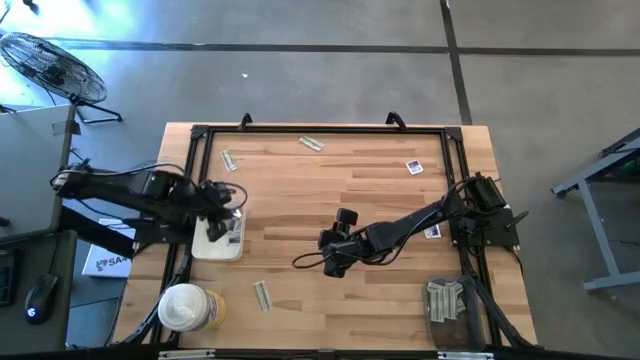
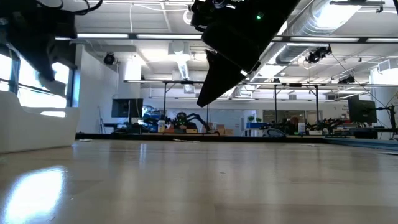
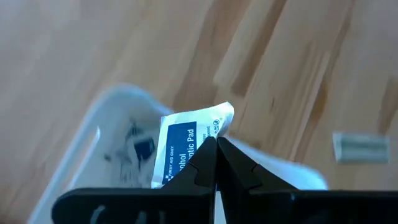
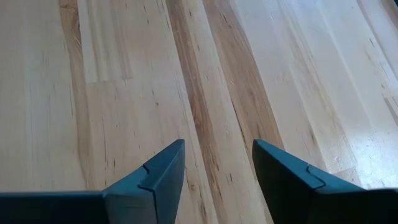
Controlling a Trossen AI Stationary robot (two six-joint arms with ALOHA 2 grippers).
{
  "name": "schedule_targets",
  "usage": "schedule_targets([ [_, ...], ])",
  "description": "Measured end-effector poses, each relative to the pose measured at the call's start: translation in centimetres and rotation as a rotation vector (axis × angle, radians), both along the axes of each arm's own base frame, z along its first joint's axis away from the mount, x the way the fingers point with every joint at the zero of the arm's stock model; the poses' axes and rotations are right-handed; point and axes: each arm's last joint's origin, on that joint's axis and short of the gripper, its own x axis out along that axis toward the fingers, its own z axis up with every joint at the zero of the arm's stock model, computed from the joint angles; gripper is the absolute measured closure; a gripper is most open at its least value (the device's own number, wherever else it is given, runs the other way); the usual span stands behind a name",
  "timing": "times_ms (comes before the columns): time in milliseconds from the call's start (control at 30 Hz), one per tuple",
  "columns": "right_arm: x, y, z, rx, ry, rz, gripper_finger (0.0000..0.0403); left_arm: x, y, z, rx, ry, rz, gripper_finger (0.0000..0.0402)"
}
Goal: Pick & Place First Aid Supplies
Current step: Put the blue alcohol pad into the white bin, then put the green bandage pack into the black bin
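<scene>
- Now left gripper (image 3: 216,163), fingers pinched together on a white blue-printed packet (image 3: 186,146), hangs over the white tray (image 1: 218,246) near the table's (image 1: 330,190) left edge.
- Right gripper (image 4: 217,180), fingers spread and empty, hovers over the table's middle.
- Other packets lie scattered along the far edge.

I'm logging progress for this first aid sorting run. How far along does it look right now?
Partly done. The white tray already holds at least one packet. In hand: the left gripper is shut on a blue-printed pad packet above the tray. Left: loose strips and square packets lie scattered on the table. The right gripper is open and empty over bare wood.
</scene>
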Motion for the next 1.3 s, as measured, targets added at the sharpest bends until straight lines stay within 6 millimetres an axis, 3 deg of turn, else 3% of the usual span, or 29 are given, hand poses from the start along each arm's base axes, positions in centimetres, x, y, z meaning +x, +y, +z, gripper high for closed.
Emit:
schedule_targets([
  [367, 0.0, 0.0, 0.0, 0.002, -0.005, 0.000, 0.0220, -0.4, -0.7, -5.2, -0.027, 0.208, 0.097, 0.0397],
  [600, 1.0, 0.5, 0.3, 0.014, -0.068, 0.103, 0.0220, 0.4, -0.8, -5.7, -0.034, 0.223, 0.136, 0.0368],
  [800, 2.3, 1.1, -0.8, 0.045, -0.110, 0.238, 0.0220, 0.8, -1.0, -6.2, -0.048, 0.280, 0.118, 0.0307],
  [900, 2.3, 1.0, -1.3, 0.057, -0.089, 0.253, 0.0220, 1.0, -1.3, -5.5, -0.100, 0.292, 0.092, 0.0282],
  [1033, 2.5, 0.7, -1.1, 0.063, -0.107, 0.248, 0.0220, 1.7, -1.7, -3.0, -0.175, 0.230, 0.027, 0.0269],
  [1300, 2.6, 0.9, -1.1, 0.072, -0.110, 0.289, 0.0220, 3.9, -3.1, 1.5, -0.160, -0.097, -0.170, 0.0268],
])
